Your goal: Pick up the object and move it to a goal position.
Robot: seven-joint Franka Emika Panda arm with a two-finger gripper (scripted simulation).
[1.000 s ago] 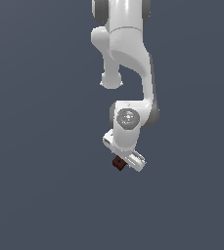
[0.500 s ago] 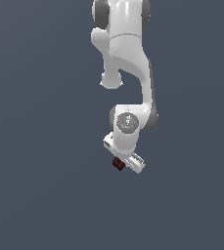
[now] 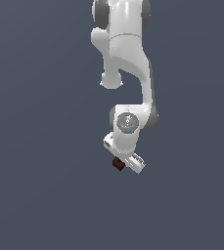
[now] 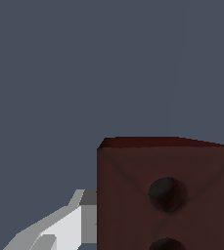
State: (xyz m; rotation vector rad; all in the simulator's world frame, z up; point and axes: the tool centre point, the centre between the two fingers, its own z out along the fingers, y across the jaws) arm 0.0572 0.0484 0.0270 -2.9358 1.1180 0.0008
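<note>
Arm [image 3: 125,63] hung straight down; gripper [image 3: 119,164] closed on the block [image 3: 117,164] — held at its tip. Wrist view alone showed the block's holes [image 4: 167,194] — one finger [image 4: 59,229] beside it.

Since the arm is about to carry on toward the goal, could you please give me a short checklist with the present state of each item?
1. Block at the gripper: ok. The red-brown block sits right under the gripper in the exterior view.
2. Block close to the camera and finger: ok. In the wrist view it fills the corner, beside one grey finger.
3. Both fingers clamped on it: cannot tell; only one finger shows.
4. Block lifted off the surface: cannot tell; the background is uniform.
5. Goal position visible: not ok; no marker shows in either view.
6. Obstacles near the arm: ok; none visible.
</note>
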